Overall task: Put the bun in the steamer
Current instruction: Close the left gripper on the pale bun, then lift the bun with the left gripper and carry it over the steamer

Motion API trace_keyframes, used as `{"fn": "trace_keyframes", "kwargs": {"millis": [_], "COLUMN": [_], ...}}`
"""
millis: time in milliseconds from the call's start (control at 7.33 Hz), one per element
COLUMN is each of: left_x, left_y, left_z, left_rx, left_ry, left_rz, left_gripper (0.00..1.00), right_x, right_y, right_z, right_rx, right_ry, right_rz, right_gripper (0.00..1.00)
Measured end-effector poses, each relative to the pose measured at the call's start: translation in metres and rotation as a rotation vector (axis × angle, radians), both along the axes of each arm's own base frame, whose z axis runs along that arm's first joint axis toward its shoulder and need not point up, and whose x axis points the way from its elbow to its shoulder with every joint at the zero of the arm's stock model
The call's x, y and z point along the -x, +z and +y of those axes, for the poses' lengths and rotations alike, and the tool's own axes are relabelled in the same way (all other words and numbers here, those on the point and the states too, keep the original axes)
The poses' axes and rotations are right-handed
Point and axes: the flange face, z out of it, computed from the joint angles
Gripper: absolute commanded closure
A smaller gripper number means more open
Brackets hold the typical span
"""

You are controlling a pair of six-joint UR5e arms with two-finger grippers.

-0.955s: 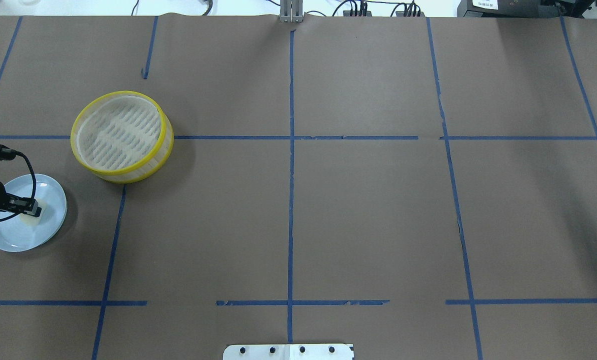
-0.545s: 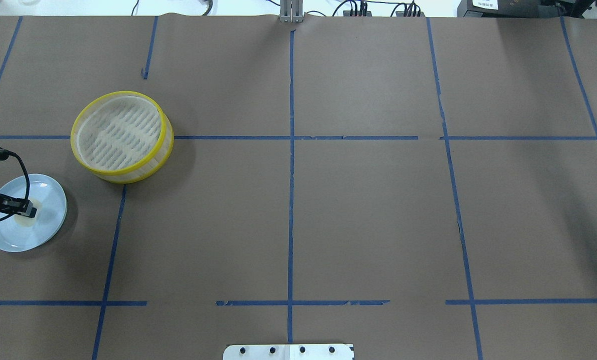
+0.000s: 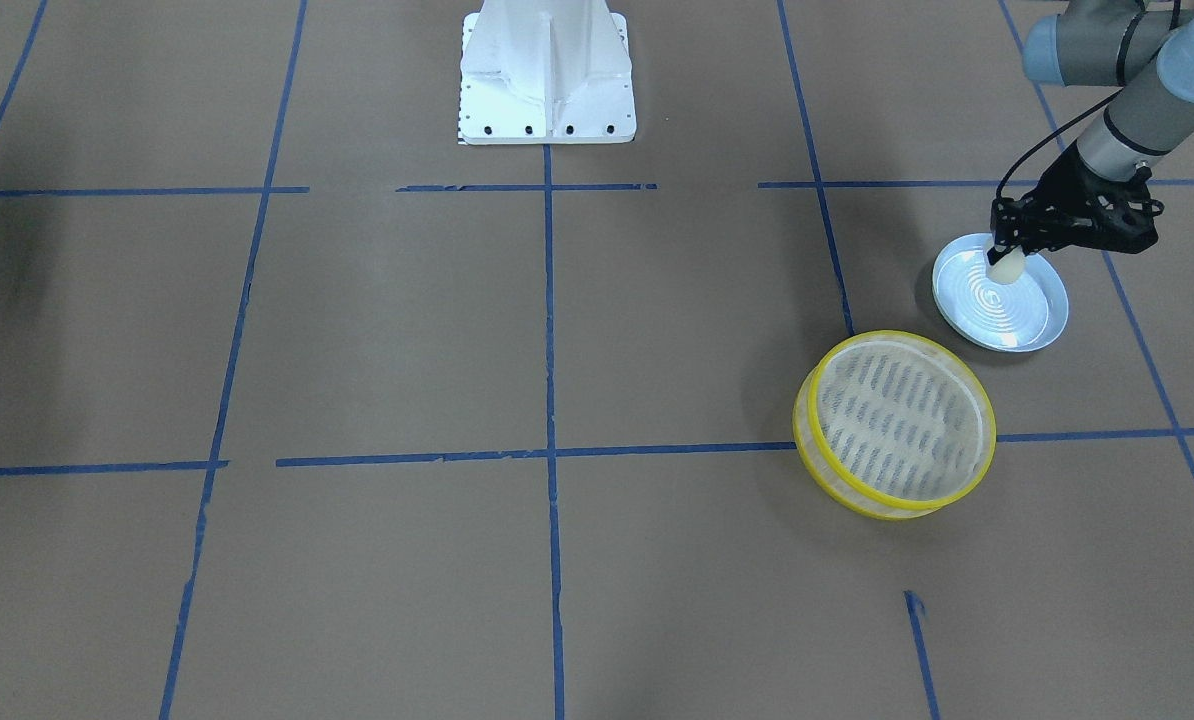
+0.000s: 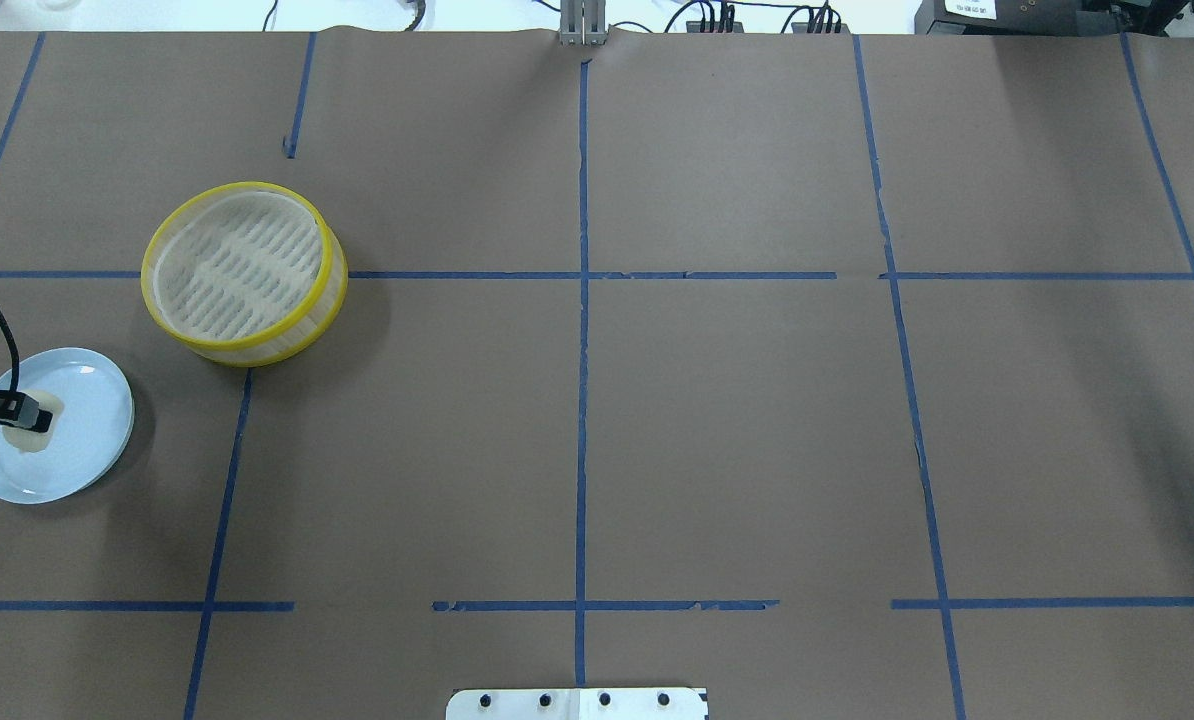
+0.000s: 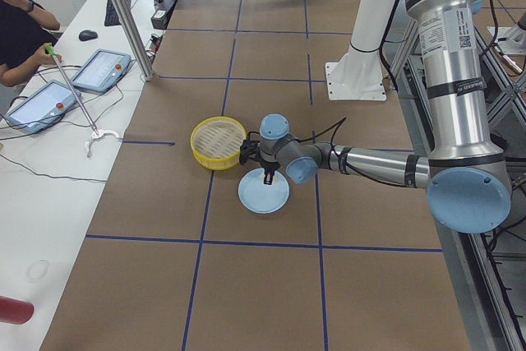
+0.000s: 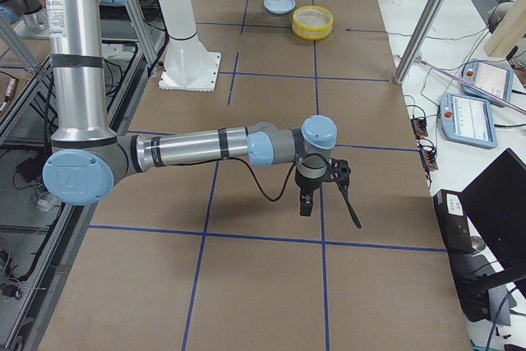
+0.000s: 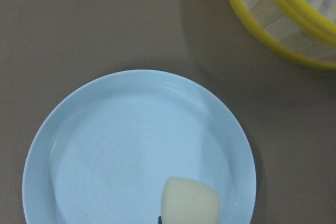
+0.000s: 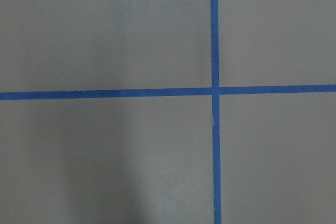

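Observation:
The cream-white bun [image 4: 29, 432] is pinched in my left gripper [image 4: 33, 418], which is shut on it just above the pale blue plate [image 4: 92, 420]. In the front-facing view the bun [image 3: 1005, 266] hangs below the black fingers, over the plate's [image 3: 1017, 312] robot-side edge. The left wrist view shows the bun [image 7: 189, 203] above the plate [image 7: 121, 145]. The steamer [image 4: 287, 345], yellow-rimmed and empty, stands apart beyond the plate; it also shows in the front-facing view [image 3: 897, 337] and the left wrist view [image 7: 283, 3]. My right gripper [image 6: 308, 199] hovers far off over bare table; I cannot tell its state.
Brown paper with blue tape lines covers the table. The robot's white base [image 3: 547, 70] stands at mid table edge. Operators' tablets [image 5: 99, 70] lie on a side bench beyond the table.
My left gripper has risen a little with the bun held in it, staying over the plate. The steamer and plate have not moved.

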Motion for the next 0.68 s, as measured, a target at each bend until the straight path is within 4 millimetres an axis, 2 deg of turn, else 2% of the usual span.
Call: {"fn": "trace_keyframes", "kwargs": {"millis": [409, 682], "left_x": [0.017, 0.017], "left_y": [-0.028, -0.052], "left_z": [-0.005, -0.013], "left_rx": [0.025, 0.028], "left_ry": [0.003, 0.004], "left_rz": [0.061, 0.059], "left_gripper": [0.71, 0.72], "right_x": [0.000, 0.000], "right_y": [0.000, 0.000], "right_z": [0.000, 0.000], "right_rx": [0.000, 0.000], "right_ry": [0.000, 0.000], "right_rz": [0.000, 0.000], "right_gripper": [0.00, 0.00]}}
